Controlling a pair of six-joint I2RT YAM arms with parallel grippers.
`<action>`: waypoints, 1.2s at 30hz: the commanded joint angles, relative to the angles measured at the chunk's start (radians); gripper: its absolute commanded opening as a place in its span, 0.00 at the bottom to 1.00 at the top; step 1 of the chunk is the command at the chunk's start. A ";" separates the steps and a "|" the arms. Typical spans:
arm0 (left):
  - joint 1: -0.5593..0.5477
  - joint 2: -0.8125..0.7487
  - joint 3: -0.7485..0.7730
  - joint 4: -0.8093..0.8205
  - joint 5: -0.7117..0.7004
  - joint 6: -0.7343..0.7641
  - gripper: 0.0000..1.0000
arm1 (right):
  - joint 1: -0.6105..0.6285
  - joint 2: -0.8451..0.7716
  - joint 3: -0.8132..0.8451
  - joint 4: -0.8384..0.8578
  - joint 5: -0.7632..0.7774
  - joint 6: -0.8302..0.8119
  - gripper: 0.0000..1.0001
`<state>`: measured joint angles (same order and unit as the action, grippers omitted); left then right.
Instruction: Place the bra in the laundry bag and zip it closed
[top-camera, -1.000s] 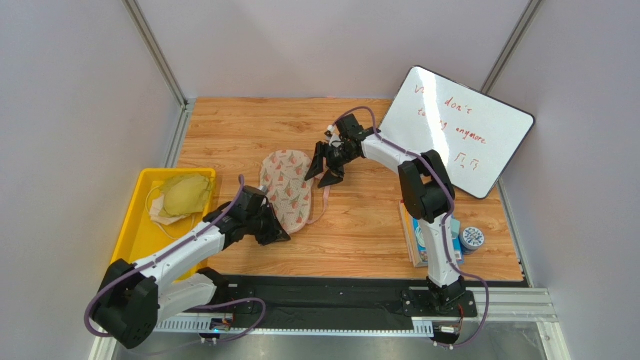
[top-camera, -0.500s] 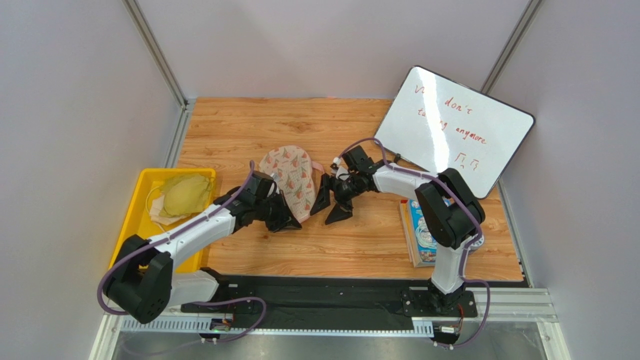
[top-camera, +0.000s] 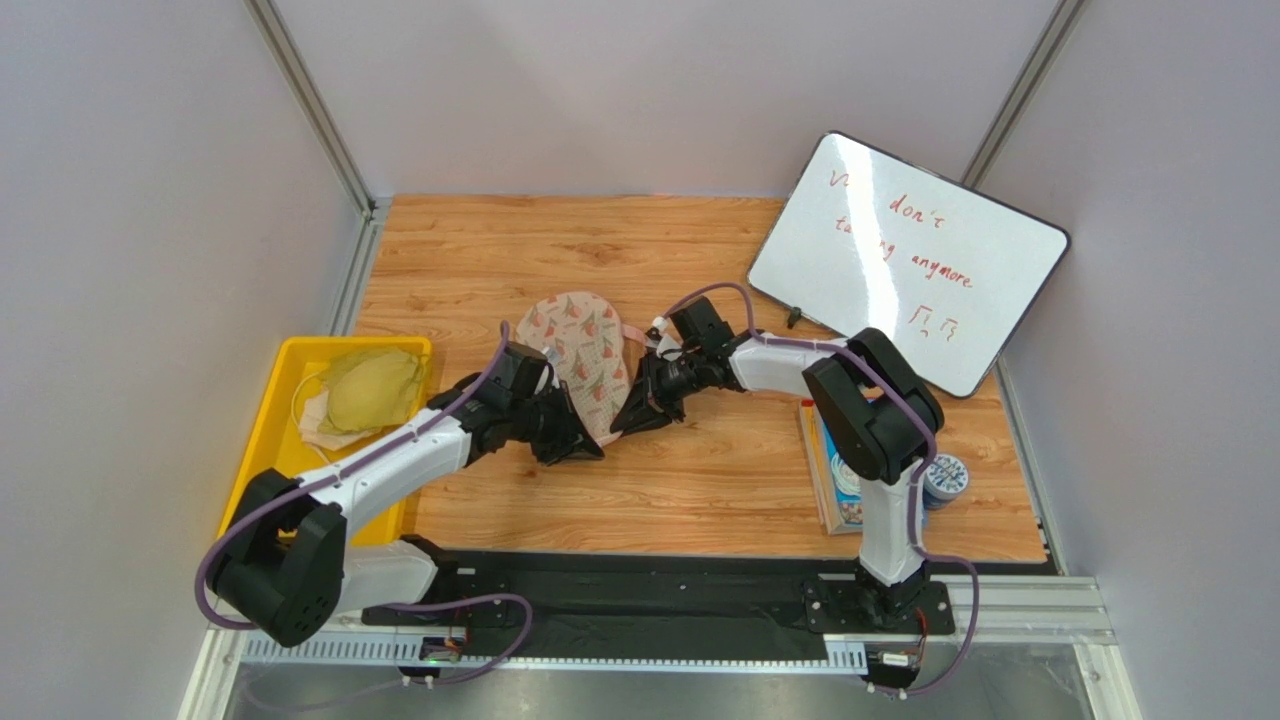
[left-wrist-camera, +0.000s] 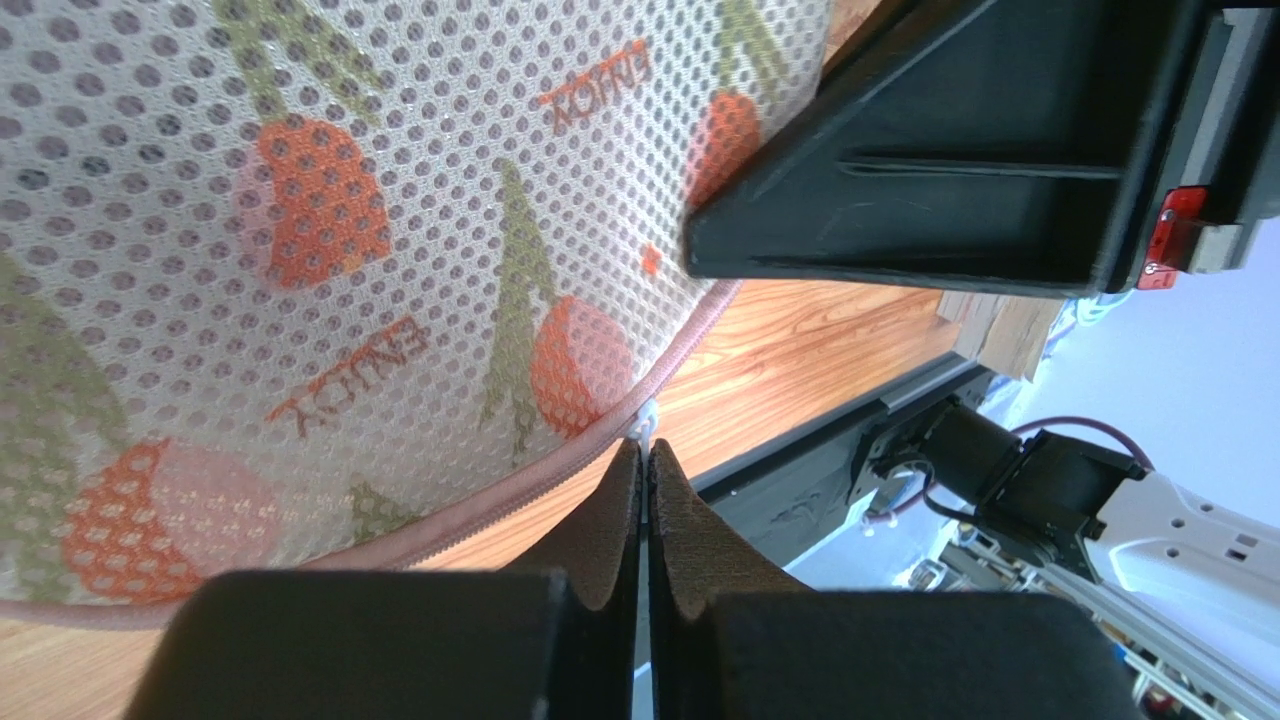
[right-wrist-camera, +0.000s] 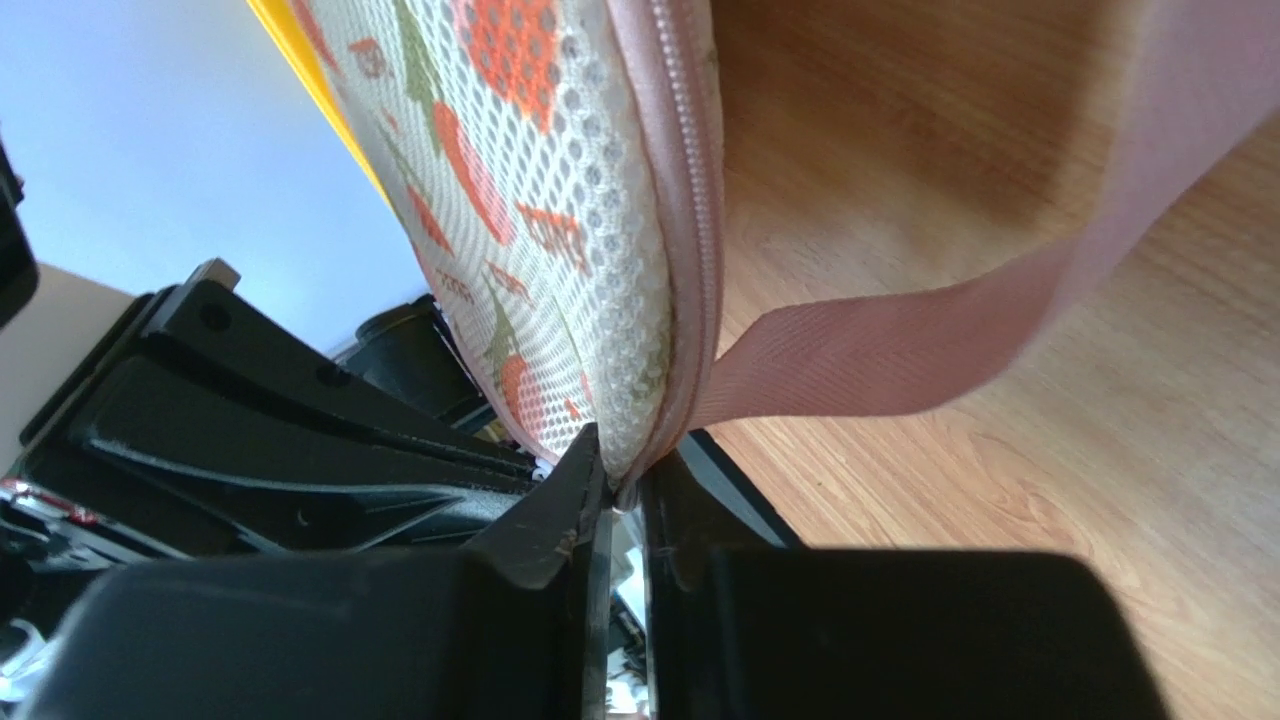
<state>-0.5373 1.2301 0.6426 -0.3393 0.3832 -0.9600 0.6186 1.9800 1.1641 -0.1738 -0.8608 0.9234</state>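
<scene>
laundry bag (top-camera: 579, 353) at centre of the frame, held up between both arms over the wooden table (top-camera: 721, 480), left gripper (top-camera: 583, 444) clenched on its pink-trimmed lower rim, right gripper (top-camera: 649, 408) pinching the zipper edge beside the pink strap (right-wrist-camera: 902, 345)

Laundry bag (left-wrist-camera: 301, 225) printed mesh cloth; table (top-camera: 721, 480) matt wood; bin (top-camera: 268, 428) plastic.

Robot test cell, lab-type setting. Wood-grain tabletop (top-camera: 721, 480) boxed in by plain grey partition panels (top-camera: 150, 225) on metal corner posts (top-camera: 308, 105), upper left and upper right. Left arm (top-camera: 376, 477) and right arm (top-camera: 869, 413) bolted to a black base plate (top-camera: 676, 588) on an aluminium rail (top-camera: 1037, 608), bottom edge. Purple cabling (top-camera: 504, 608) runs exposed. Whiteboard (top-camera: 909, 263) with red handwriting leans at the right.
</scene>
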 joint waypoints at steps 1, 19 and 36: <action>-0.003 -0.029 0.011 0.008 -0.004 0.006 0.00 | -0.013 0.019 0.017 0.037 -0.014 0.029 0.01; 0.096 -0.233 -0.155 -0.127 -0.063 -0.006 0.00 | -0.125 0.131 0.362 -0.432 0.055 -0.362 0.02; 0.096 -0.055 -0.069 0.069 0.095 -0.037 0.00 | -0.045 -0.108 0.057 -0.258 0.017 -0.184 0.78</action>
<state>-0.4435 1.1481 0.5182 -0.3450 0.4149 -0.9756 0.5293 1.9671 1.2869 -0.5968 -0.7853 0.6327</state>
